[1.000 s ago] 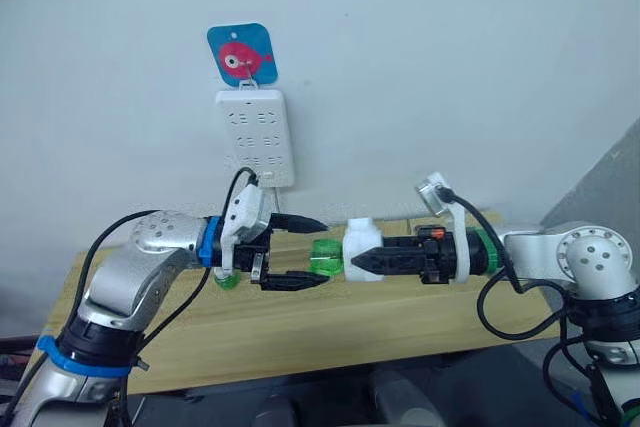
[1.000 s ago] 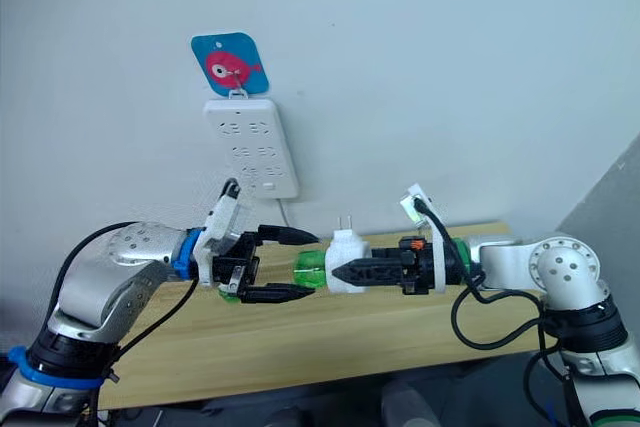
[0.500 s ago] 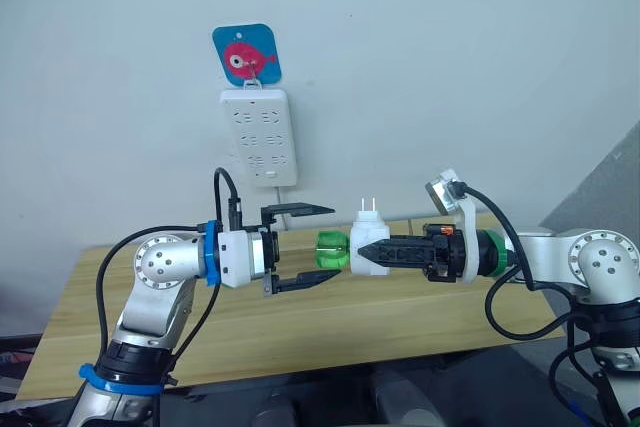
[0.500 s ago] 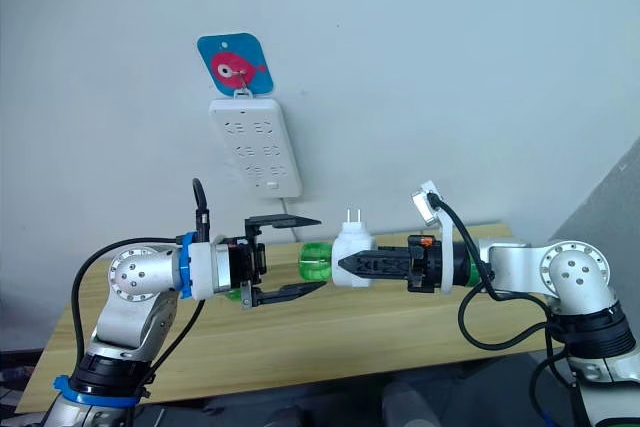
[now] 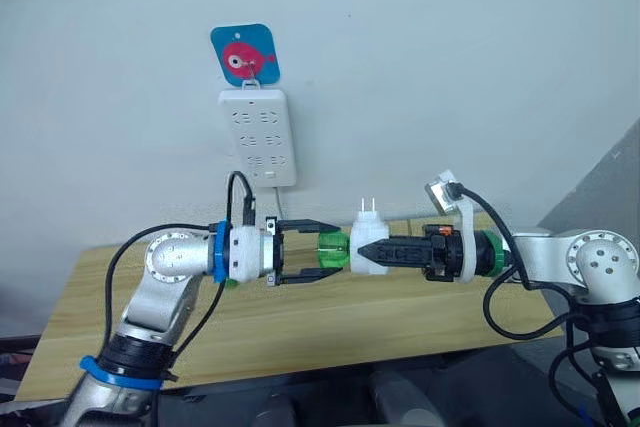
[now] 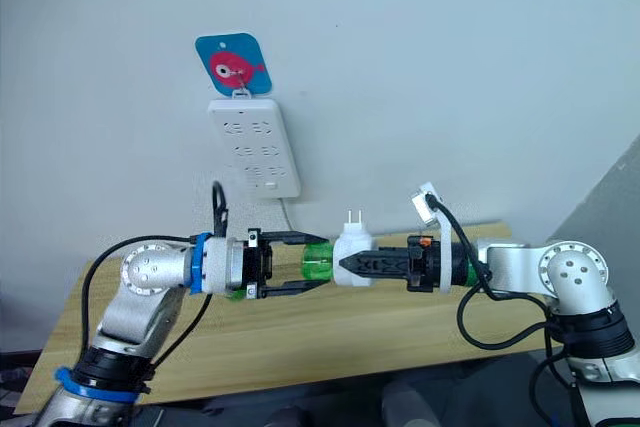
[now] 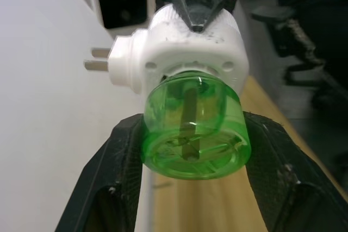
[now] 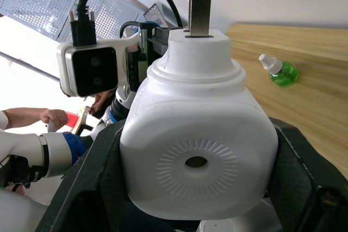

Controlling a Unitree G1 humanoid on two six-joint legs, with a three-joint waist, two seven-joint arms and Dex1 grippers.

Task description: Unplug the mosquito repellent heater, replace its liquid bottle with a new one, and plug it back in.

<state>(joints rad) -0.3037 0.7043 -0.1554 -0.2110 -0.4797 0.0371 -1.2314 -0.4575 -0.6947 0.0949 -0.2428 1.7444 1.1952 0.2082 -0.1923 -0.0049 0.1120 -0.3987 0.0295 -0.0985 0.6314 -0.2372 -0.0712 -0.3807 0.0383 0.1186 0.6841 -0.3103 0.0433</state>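
My right gripper (image 5: pixel 362 249) is shut on the white mosquito repellent heater (image 5: pixel 368 244) and holds it in the air over the table, its two prongs pointing at the wall. The green liquid bottle (image 5: pixel 328 250) sticks out of the heater sideways toward my left arm. My left gripper (image 5: pixel 335 248) has its two black fingers (image 7: pixel 117 188) pressed against opposite sides of that bottle (image 7: pixel 193 129). The heater's round vented face (image 8: pixel 196 161) shows close up in the right wrist view. A second green bottle (image 8: pixel 278 70) with a white cap stands on the table behind my left arm.
A white power strip (image 5: pixel 257 137) hangs on the wall under a blue fish tag (image 5: pixel 244 54), above and behind my left gripper. The wooden table (image 5: pixel 300 332) runs below both arms. A person's hand (image 8: pixel 50 117) shows far off in the right wrist view.
My left gripper turned, and its wide-open fingers narrowed around the green bottle. The right gripper with the heater has stayed put.
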